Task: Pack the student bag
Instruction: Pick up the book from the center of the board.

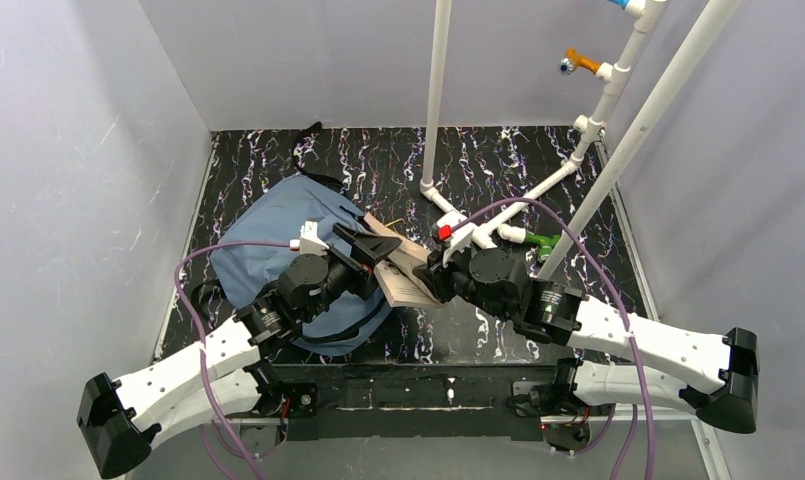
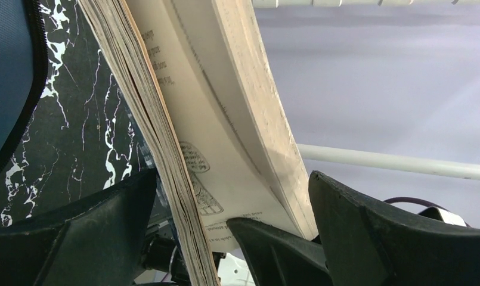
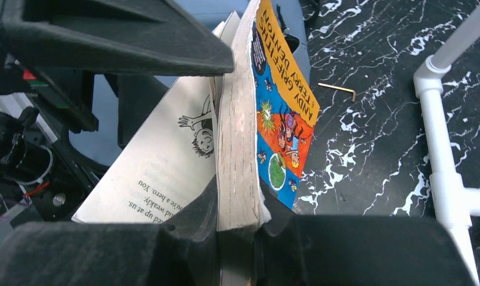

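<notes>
The slate-blue student bag [image 1: 268,235] lies on the left of the black marbled table, and its zipper edge [image 2: 8,71] shows in the left wrist view. A paperback book [image 1: 406,285] with an orange and blue cover [image 3: 282,119] hangs between the two arms, just right of the bag. My right gripper [image 3: 237,232] is shut on the book's lower page block. The book splays open, one printed page [image 3: 154,173] fanned to the side. My left gripper [image 2: 231,220] stands open, its wide fingers [image 2: 76,232] straddling the book [image 2: 225,137] without pinching it.
A white pipe frame [image 1: 438,100] stands at the back middle and right, one pipe [image 3: 446,149] close beside the book. A small hex key [image 3: 337,89] lies on the table. A green item [image 1: 543,243] sits by the pipes. Walls enclose the table.
</notes>
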Controlling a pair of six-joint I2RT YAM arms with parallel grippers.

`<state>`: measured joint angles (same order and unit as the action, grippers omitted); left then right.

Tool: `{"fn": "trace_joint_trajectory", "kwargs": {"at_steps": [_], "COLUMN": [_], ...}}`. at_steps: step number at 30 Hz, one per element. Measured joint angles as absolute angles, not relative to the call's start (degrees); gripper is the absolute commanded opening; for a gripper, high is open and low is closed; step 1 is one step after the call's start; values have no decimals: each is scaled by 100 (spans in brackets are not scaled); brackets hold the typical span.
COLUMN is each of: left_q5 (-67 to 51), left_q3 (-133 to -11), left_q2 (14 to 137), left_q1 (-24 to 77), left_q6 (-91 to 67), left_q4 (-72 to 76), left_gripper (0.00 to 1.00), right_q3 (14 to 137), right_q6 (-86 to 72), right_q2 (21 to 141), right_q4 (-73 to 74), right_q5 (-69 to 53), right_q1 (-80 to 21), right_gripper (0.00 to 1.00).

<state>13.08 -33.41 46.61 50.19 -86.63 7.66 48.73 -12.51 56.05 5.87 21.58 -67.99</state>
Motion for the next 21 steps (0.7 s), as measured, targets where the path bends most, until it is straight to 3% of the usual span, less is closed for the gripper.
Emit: {"fn": "trace_joint_trajectory", "kwargs": {"at_steps": [16, 19, 21], "left_q5": [1330, 1347, 1356], "left_q3": [-3341, -3336, -3336], "left_q2": [4788, 4803, 4807], "left_q1": [4998, 5000, 4998], "left_q6": [-8825, -8903, -8943], "left_q4": [735, 718, 714], "left_gripper": [98, 90, 78], "right_q3": [4871, 4871, 4888], "right_q6": [-213, -10, 106], "right_q2": [5754, 5756, 5765], "right_q4": [589, 617, 637], "right_q5": [1470, 1459, 1452], "right_q1": [-6766, -6766, -6768], "right_gripper": [1, 3, 7]}}
